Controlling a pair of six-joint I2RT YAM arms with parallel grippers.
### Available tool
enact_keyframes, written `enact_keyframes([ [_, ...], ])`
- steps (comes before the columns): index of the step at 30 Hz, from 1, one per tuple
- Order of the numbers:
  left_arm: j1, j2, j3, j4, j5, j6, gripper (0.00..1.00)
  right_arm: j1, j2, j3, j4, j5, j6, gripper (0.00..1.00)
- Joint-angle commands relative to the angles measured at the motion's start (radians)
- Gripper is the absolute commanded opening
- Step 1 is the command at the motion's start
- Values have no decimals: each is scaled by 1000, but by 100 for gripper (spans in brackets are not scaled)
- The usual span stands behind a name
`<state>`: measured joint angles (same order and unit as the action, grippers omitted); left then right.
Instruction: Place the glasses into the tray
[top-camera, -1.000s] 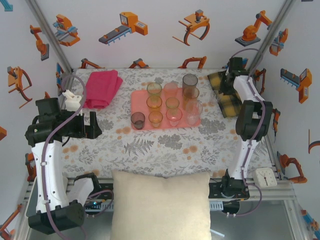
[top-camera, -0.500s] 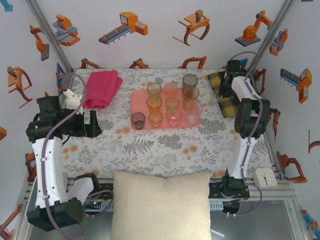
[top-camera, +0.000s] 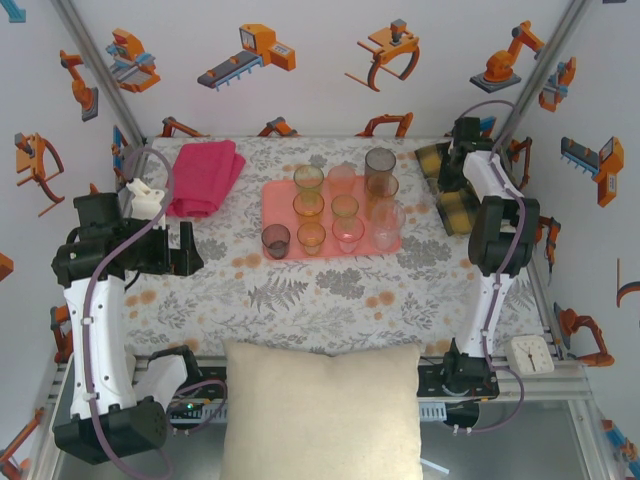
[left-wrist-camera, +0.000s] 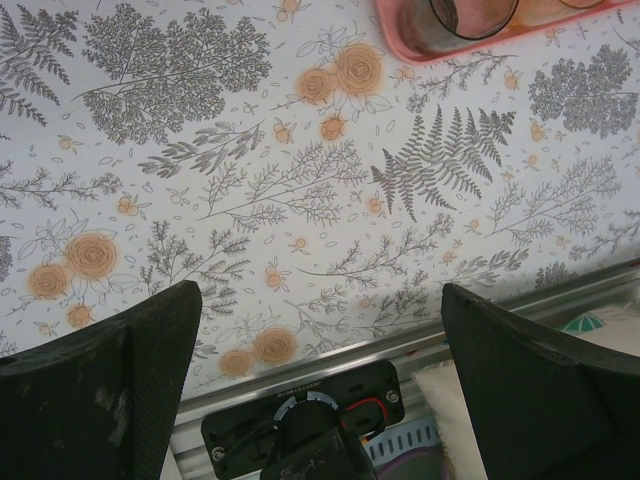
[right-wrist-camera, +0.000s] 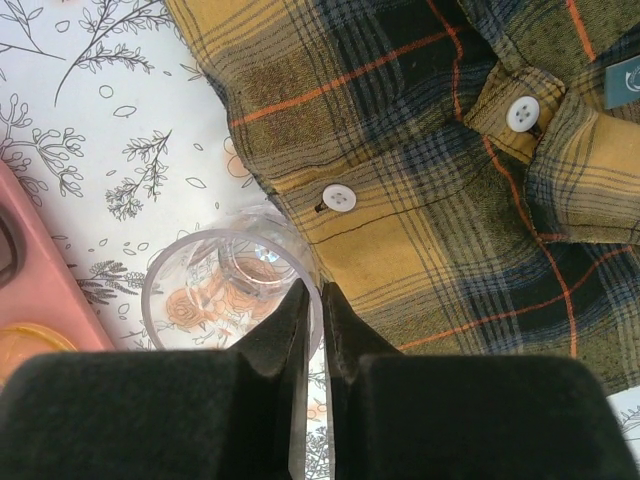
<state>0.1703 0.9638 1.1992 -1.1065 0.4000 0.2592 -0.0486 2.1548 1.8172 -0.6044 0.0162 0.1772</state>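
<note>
The clear glass (right-wrist-camera: 222, 290) is pinched at its rim by the right pincer (right-wrist-camera: 313, 292); the smooth, thin wall may be dropped on lifting.

glossy clear glass (right-wrist-camera: 205, 290); soft woven plaid shirt (right-wrist-camera: 450, 150); smooth pink plastic tray (right-wrist-camera: 40, 300); matt printed tablecloth (left-wrist-camera: 300, 200).

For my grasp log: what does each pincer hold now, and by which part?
Right pincer pinches the clear glass by its rim; left pincer holds nothing.
</note>
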Motion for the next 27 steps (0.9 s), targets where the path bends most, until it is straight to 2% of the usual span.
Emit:
enact_keyframes([
  [1,-6,-9,26,5,3,0,97,4,13,34,-22,10,-23,9],
  [8,-8,-17,28,5,5,3,97,6,-14,30,-29,-5,-16,2],
  [27,-11,-44,14,11,23,11,97,33,-139,-4,-38,-32,27,1],
])
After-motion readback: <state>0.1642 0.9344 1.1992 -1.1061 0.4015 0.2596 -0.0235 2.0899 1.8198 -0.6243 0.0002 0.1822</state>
